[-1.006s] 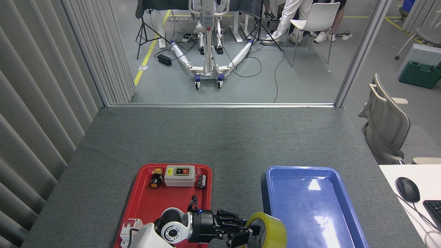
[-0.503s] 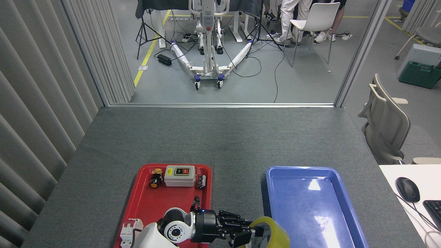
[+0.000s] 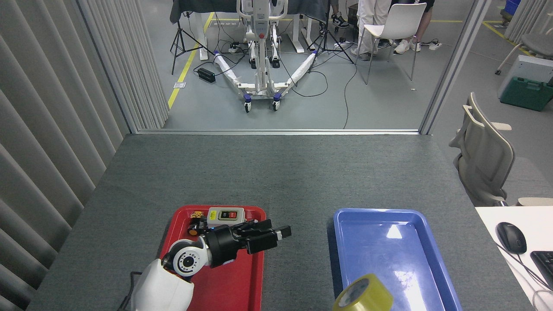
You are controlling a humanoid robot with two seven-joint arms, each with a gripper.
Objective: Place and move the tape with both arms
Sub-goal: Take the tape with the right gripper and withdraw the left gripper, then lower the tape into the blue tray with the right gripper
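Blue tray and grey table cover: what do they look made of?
The blue rectangular tray looks like glossy moulded plastic: bright glare patches, rounded rim. The grey table cover looks like matte felt or low-pile carpet: speckled, no reflections. Neither is certain.

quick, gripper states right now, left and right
Left gripper: open, holding nothing, over the red tray; the tape sits apart from it.
Right gripper: not in view.

The grey tabletop (image 3: 276,172) lies bare from its far edge to the trays. Between the red tray (image 3: 233,289) and blue tray (image 3: 432,276) runs an open strip, with the tape (image 3: 363,298) just right of its near end.
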